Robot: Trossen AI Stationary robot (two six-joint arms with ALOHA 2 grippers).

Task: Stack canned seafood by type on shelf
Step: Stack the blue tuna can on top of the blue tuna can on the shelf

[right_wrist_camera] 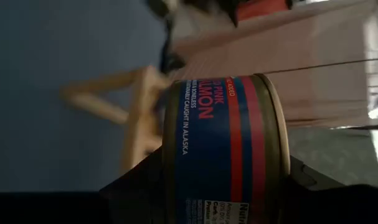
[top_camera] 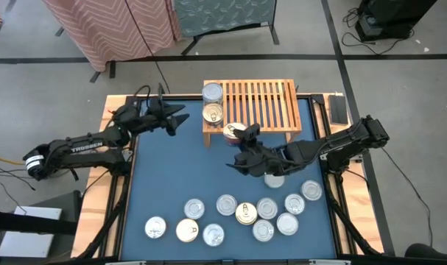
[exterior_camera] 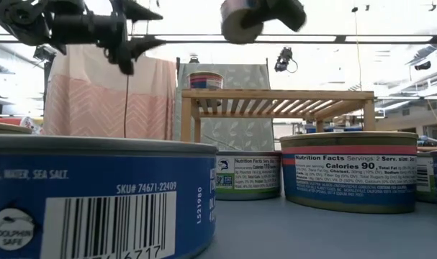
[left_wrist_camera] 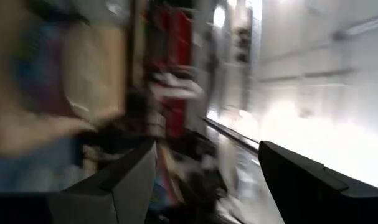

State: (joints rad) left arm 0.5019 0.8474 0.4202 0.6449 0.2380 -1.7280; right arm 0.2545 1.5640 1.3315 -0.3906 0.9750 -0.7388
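Note:
The light-wood shelf (top_camera: 256, 105) stands at the table's far middle, with one silver-topped and one gold-topped can resting flat on its left end. My right gripper (top_camera: 240, 135) is just in front of the shelf's left part, shut on a blue-and-red salmon can (right_wrist_camera: 220, 137). In the low view that can (exterior_camera: 238, 20) hangs higher than the shelf top (exterior_camera: 276, 93). My left gripper (top_camera: 176, 118) hovers open to the left of the shelf. Nothing is between its fingers (left_wrist_camera: 129, 183). My right gripper pinches the salmon can between its two fingers, one on each flat end; the rim of one end (right_wrist_camera: 277, 134) shows beside a finger. The fingers reach in from the table's right and near side, roughly level. The can is roughly upright and lifted clear.
Several more cans (top_camera: 245, 213) lie flat in a cluster near the table's front edge, two of them large in the low view (exterior_camera: 96, 194) (exterior_camera: 348, 173). A dark flat object (top_camera: 339, 109) lies on the wooden rim at the far right. Most of the shelf's slats are bare.

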